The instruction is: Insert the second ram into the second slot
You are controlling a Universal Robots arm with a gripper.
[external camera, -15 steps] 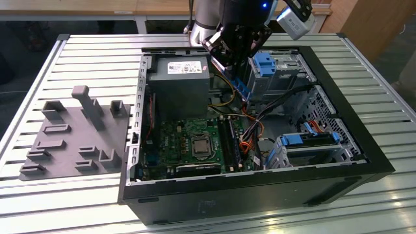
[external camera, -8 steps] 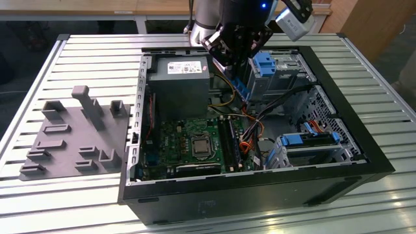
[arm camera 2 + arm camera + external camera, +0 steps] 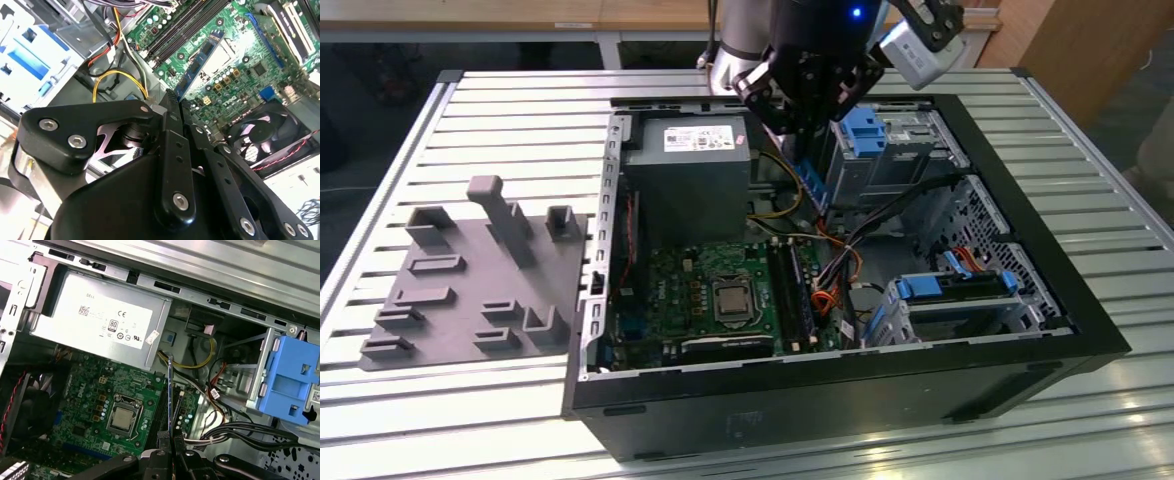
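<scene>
My gripper (image 3: 811,122) hangs over the open computer case (image 3: 1014,170), beside the power supply, and is shut on the second ram (image 3: 817,175). The ram is a thin blue stick pointing down from the fingers, above the motherboard (image 3: 707,290) and not touching it. In the second wrist view the ram (image 3: 201,59) sticks out past the fingertips (image 3: 171,102) toward the board. In the first wrist view it shows edge-on (image 3: 170,390), roughly in line with the dark memory slots (image 3: 161,412). These slots (image 3: 787,290) lie to the exterior view's right of the processor socket (image 3: 724,297). I cannot tell which slot is filled.
A grey power supply (image 3: 687,170) stands close beside the gripper. Blue drive-bay clips (image 3: 867,125) (image 3: 958,285) and loose cables (image 3: 841,265) crowd the case on the exterior view's right. A case fan (image 3: 260,132) sits by the board. A grey fixture plate (image 3: 467,290) lies on the slatted table.
</scene>
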